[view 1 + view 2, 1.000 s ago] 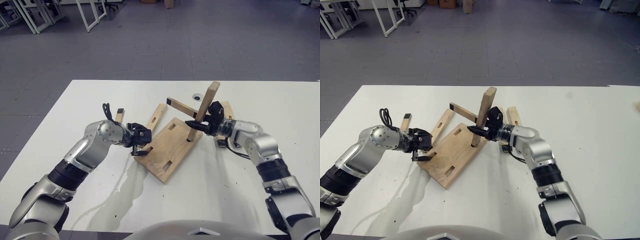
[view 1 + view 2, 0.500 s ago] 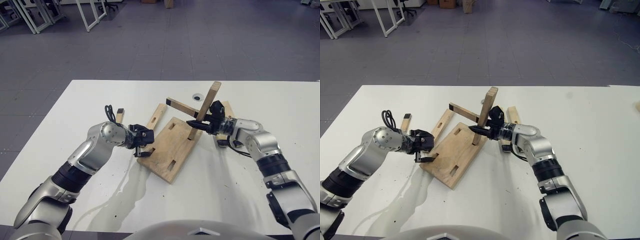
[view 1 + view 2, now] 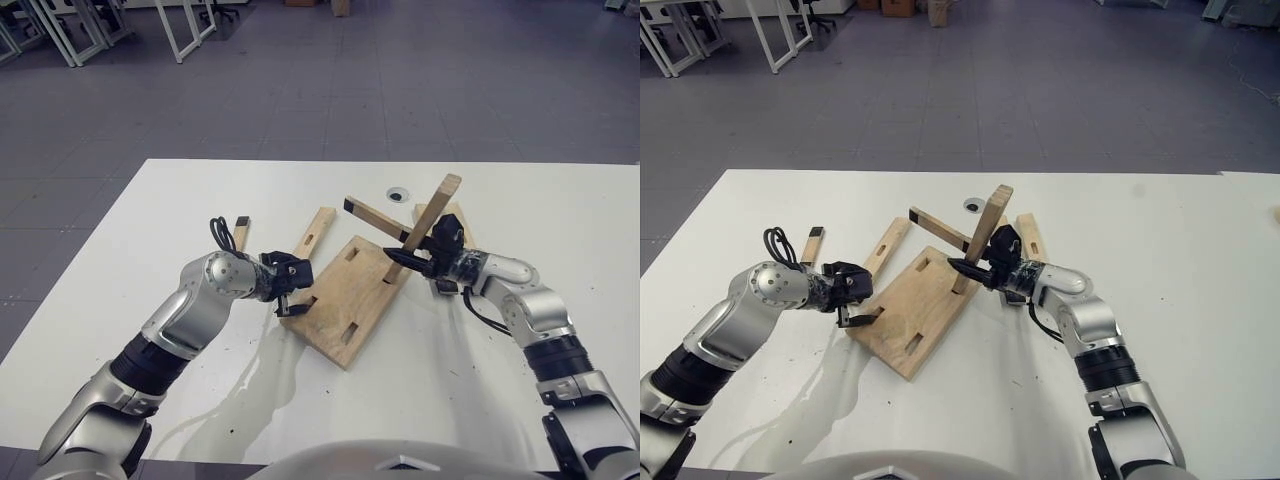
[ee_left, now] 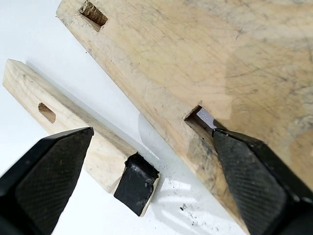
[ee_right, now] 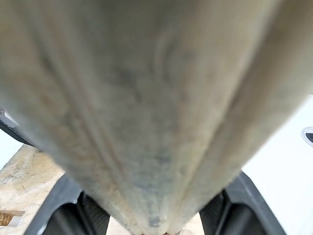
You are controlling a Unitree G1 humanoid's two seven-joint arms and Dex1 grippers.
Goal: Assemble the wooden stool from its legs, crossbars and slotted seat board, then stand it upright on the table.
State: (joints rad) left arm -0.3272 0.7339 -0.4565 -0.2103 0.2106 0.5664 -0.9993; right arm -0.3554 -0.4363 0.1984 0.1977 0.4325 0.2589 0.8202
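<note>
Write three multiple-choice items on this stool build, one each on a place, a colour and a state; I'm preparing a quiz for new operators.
1. Where does the seat board lie?
A. flat on the table
B. lifted in the left claw
C. on the floor

2. What colour is the end cap of the loose leg beside the board?
A. red
B. black
C. white

3. What is the state of the right claw?
A. shut on the tilted leg
B. open above the table
C. shut on the seat board

Answers: 1 A, the board rests flat on the white top; 2 B, the left wrist view shows a black cap; 3 A, its fingers clamp the leg from both sides.
</note>
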